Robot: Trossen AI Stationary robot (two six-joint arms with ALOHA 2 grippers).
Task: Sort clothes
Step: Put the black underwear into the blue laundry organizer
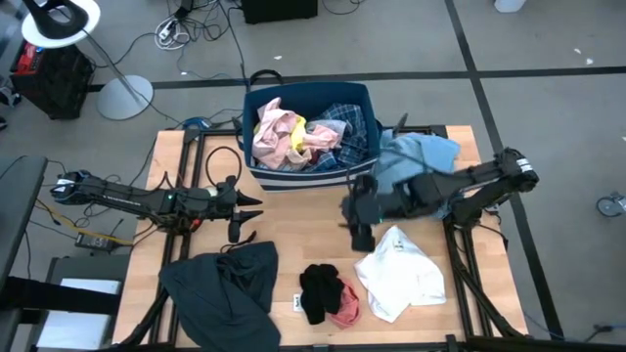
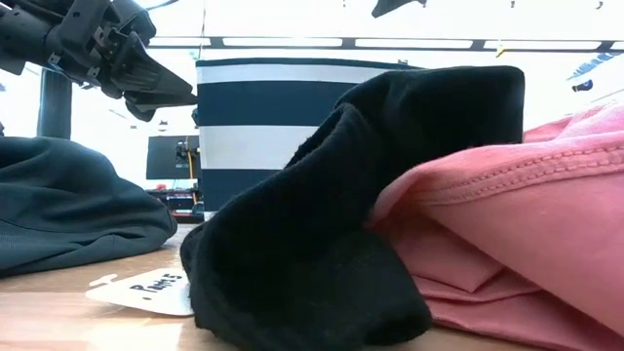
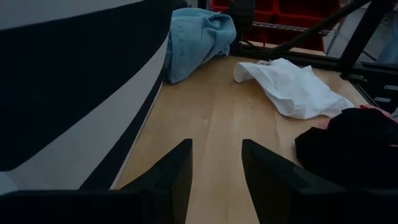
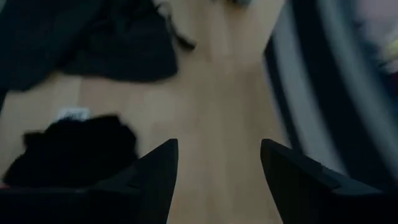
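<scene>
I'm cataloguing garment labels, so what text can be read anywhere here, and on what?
White tag on the table beside the black garment: dark printed lettering, too blurred to read for certain.
The same tag seen from the high view: too small to read.
No other text is visible.

navy bin point(image 1: 262, 102) with white stripes, white shirt point(image 1: 399, 272), black top point(image 1: 319, 290) over pink one point(image 1: 346, 311), dark grey garment point(image 1: 223, 286), light blue denim point(image 1: 419, 153)

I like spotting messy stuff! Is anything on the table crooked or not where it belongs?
Yes. A light blue garment is heaped under the right arm beside the navy bin, not lying flat like the others. A small white tag lies loose on the table near the black garment. Both claws, left claw and right claw, are open and empty.
</scene>
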